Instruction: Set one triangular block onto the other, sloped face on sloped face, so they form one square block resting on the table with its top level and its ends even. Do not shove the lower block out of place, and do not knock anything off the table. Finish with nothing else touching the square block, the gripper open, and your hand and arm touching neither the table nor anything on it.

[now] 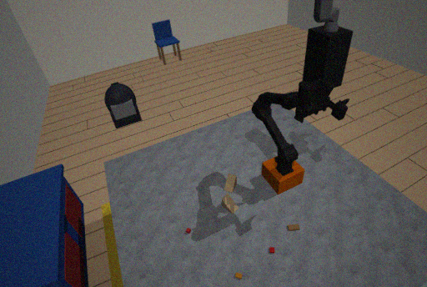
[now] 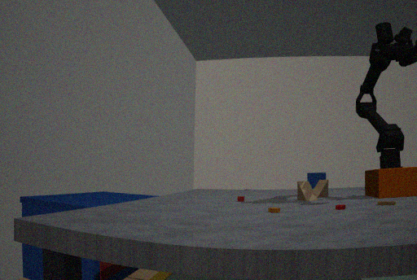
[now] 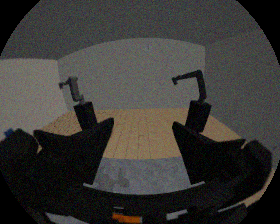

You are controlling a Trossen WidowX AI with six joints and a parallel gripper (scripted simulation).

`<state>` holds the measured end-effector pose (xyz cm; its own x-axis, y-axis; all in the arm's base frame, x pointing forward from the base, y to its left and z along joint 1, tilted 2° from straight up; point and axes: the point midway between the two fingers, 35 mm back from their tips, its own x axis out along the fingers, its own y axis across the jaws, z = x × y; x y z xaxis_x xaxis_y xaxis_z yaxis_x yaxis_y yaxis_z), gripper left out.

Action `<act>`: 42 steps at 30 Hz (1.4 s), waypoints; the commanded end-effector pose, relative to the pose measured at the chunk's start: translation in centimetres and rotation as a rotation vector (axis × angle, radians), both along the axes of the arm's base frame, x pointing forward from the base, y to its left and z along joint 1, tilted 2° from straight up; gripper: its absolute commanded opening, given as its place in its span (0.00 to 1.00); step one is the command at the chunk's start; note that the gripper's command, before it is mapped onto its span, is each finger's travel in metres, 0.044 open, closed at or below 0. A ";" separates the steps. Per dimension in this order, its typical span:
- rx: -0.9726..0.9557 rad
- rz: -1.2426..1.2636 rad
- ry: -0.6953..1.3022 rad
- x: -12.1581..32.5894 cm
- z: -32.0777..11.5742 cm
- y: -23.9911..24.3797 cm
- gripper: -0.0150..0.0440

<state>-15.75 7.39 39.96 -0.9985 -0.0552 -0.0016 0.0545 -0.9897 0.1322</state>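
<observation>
Two tan triangular blocks stand on the grey table. The nearer block [image 1: 228, 203] [image 2: 302, 192] shows slanted faces and a pointed outline. The farther block [image 1: 230, 183] [image 2: 323, 189] lies just behind it, with no gap between them in the top view. In the exterior view they overlap into a V shape. Which face each rests on is hard to tell. My gripper [image 3: 144, 123] is open and empty, raised high above the table near the arm's base and well away from both blocks. Neither block shows in the wrist view.
The arm stands on an orange box [image 1: 278, 178] [image 2: 391, 182]. Nearer the front lie a red cube [image 1: 188, 230] [image 2: 241, 199], another red cube [image 1: 272, 250] [image 2: 340, 207], an orange piece [image 1: 238, 275] [image 2: 274, 210] and a flat tan piece [image 1: 293, 227] [image 2: 386, 203].
</observation>
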 end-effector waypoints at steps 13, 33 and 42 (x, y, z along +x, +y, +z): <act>-0.400 -0.603 0.009 6.3 -1.7 14.0 1.00; -1.284 -1.584 0.351 34.0 -12.8 21.1 1.00; -1.696 -1.859 0.618 44.3 -19.5 14.7 1.00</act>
